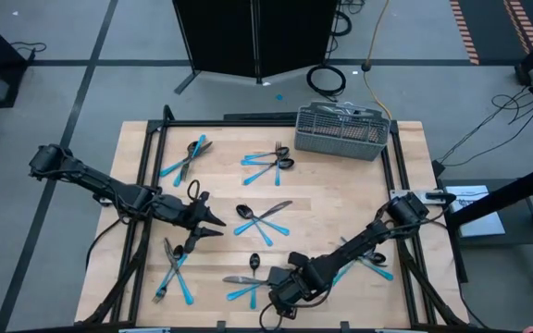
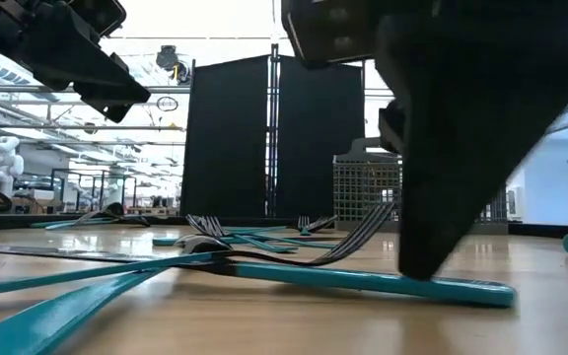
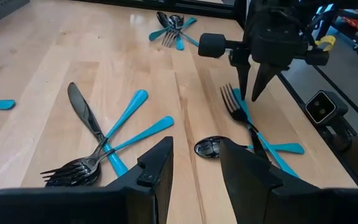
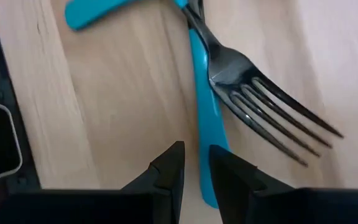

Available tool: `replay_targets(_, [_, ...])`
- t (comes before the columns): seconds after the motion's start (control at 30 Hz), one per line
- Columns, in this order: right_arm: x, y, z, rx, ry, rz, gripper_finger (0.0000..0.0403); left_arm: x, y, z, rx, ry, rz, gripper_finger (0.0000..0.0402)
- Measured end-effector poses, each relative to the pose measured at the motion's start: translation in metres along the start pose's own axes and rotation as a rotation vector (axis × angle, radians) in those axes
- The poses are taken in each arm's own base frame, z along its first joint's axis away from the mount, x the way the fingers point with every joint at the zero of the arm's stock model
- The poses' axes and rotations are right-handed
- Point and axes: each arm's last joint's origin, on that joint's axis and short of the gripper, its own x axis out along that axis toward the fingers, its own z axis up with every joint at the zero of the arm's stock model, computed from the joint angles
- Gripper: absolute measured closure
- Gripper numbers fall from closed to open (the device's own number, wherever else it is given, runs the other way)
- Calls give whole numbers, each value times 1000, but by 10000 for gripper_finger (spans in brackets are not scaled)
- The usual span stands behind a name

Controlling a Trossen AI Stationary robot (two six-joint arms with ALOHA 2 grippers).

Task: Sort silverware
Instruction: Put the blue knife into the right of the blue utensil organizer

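Blue handle (image 4: 207, 155) sits between my right hand (image 4: 196, 163)'s parted fingers, low at the frame's bottom, ready for pinching. My left hand (image 1: 213, 222) waits apart at centre-left.

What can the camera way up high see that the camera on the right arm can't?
Only the high view shows the whole table, the grey wire basket, the left gripper open over the middle, and many piles of silverware.

Only the right wrist view shows, up close, a dark fork lying across a blue handle, with the right gripper's open fingers straddling that handle.

Both show the wooden tabletop, blue-handled silverware and the right gripper near the front edge.
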Motion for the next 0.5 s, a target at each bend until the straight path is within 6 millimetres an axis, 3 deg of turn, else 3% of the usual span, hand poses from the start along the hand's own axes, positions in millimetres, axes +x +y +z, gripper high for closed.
replay_targets(0.33, [2, -13, 24, -10, -77, 5, 330, 0, 0, 0, -1, 1, 0, 274])
replay_targets(0.5, [0, -15, 26, -20, -77, 9, 330, 0, 0, 0, -1, 2, 1, 274])
